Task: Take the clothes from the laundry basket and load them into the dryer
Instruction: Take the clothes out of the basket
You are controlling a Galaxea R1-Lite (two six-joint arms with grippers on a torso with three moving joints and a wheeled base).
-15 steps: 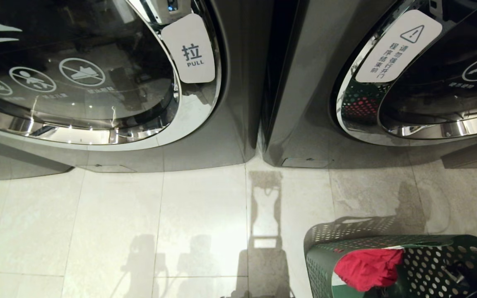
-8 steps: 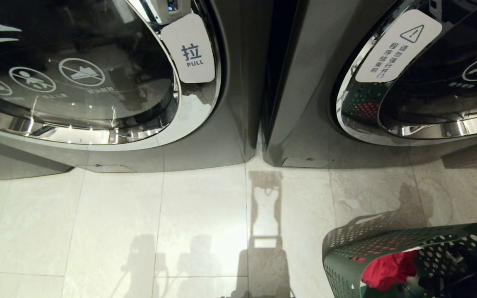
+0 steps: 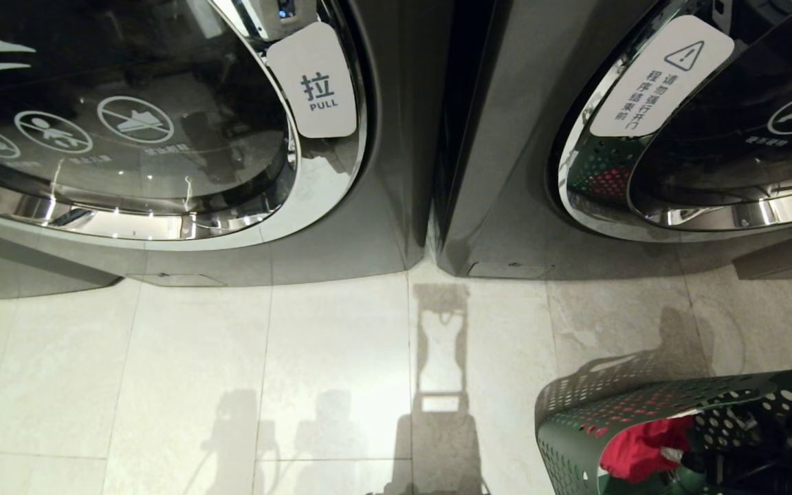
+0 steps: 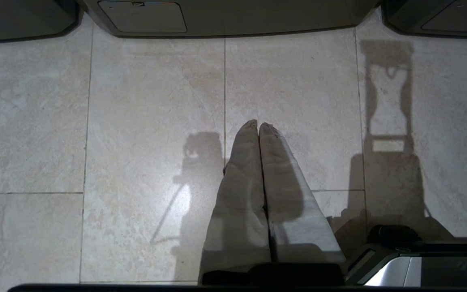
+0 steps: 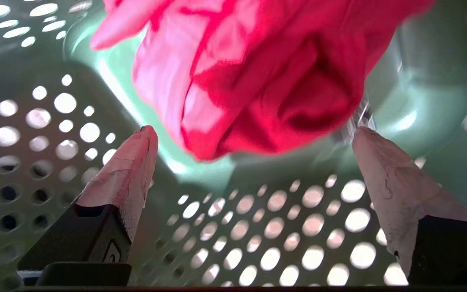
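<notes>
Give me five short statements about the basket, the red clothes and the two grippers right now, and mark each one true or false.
1. The right gripper is inside the laundry basket. True.
2. The right gripper is clamped shut on the clothes. False: its fingers stand wide apart and the red fabric lies just beyond the tips, not gripped.
3. The left gripper is shut and holds nothing, over bare floor tiles. True.
4. The basket is blue with solid walls. False: it is dark green with walls full of round holes.
5. Both machine doors in the head view are shut. True.
</notes>
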